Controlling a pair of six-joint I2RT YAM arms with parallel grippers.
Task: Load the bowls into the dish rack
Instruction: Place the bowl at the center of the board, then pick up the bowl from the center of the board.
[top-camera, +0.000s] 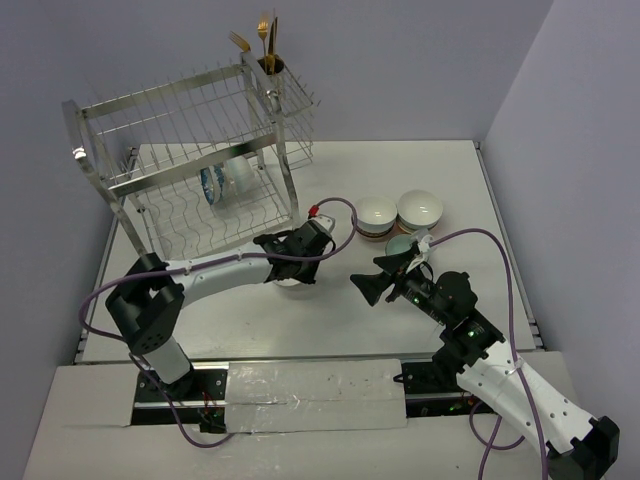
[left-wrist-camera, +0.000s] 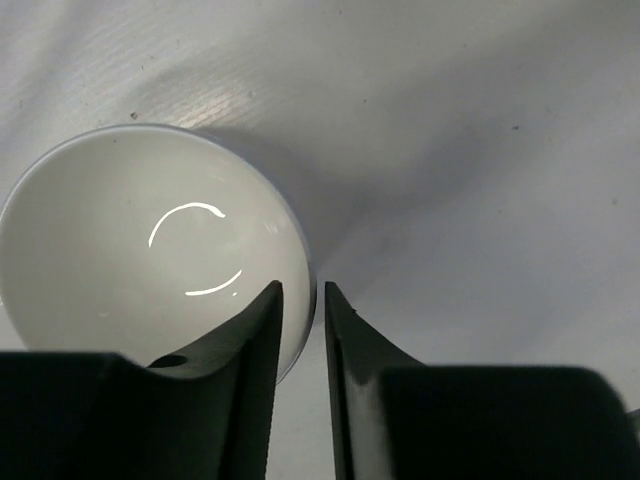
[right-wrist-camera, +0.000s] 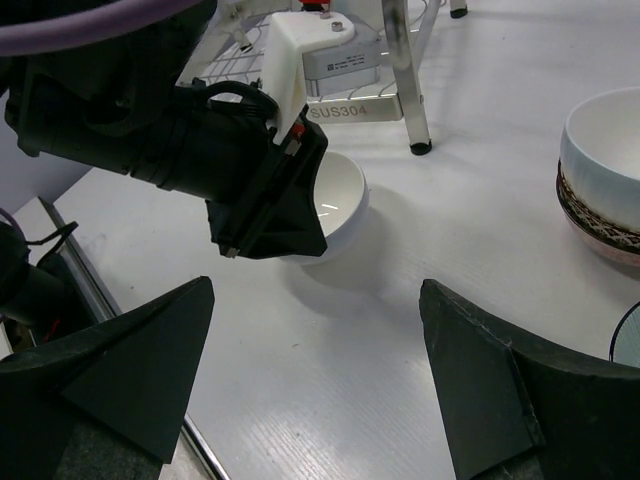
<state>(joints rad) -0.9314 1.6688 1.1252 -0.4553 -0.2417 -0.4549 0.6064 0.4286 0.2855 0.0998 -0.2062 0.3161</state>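
The task is at an early stage, as I judge it. The dish rack (top-camera: 190, 130) stands at the far left corner of the tabletop (top-camera: 250, 330), and on its lower shelf I can see only two bowls (top-camera: 225, 182), one teal inside and one white, set on edge. The upper shelf looks without bowls. Most bowls are not loaded: two stacks (top-camera: 398, 210) sit side by side toward the far right part of the tabletop, with a teal bowl (top-camera: 400, 243) just in front of them. One white bowl (left-wrist-camera: 130, 250) rests on the tabletop near the middle, just before the rack's near right leg. The left pincer (left-wrist-camera: 302, 290) is astride its rim, one finger inside and one outside, jaws narrowly apart; whether they pinch the rim I cannot tell. The right pincer (right-wrist-camera: 315, 287) is spread wide and holds nothing.
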